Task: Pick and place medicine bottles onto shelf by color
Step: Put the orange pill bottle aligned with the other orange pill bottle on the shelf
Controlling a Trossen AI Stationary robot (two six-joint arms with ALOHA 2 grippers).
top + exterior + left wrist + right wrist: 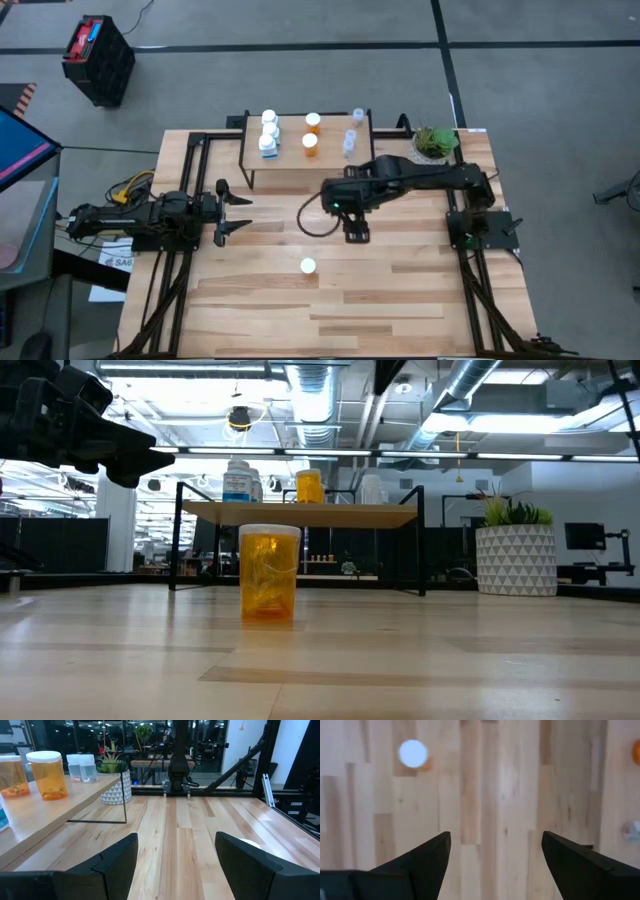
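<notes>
Bottles sit mostly on the shelf [300,165], which stands at the far edge of the table [400,300]. Beside the shelf's right end is a potted plant [434,142].

The right arm reaches from the table's right side toward the middle, its gripper [356,232] pointing down at bare wood just in front of the shelf. Its fingers [420,857] are spread wide with nothing between them. The left gripper [228,210] waits near the table's left edge, level with the shelf's front, aimed across the table; its fingers [117,857] are also spread and empty.

On the shelf, three white bottles [268,133] line up at the left end, two orange bottles [311,133] stand in the middle, and clear bottles [353,132] stand at the right end. One more orange bottle [308,266] stands upright alone on the table, white cap up, well in front of the shelf and nearer than the right gripper, untouched.
</notes>
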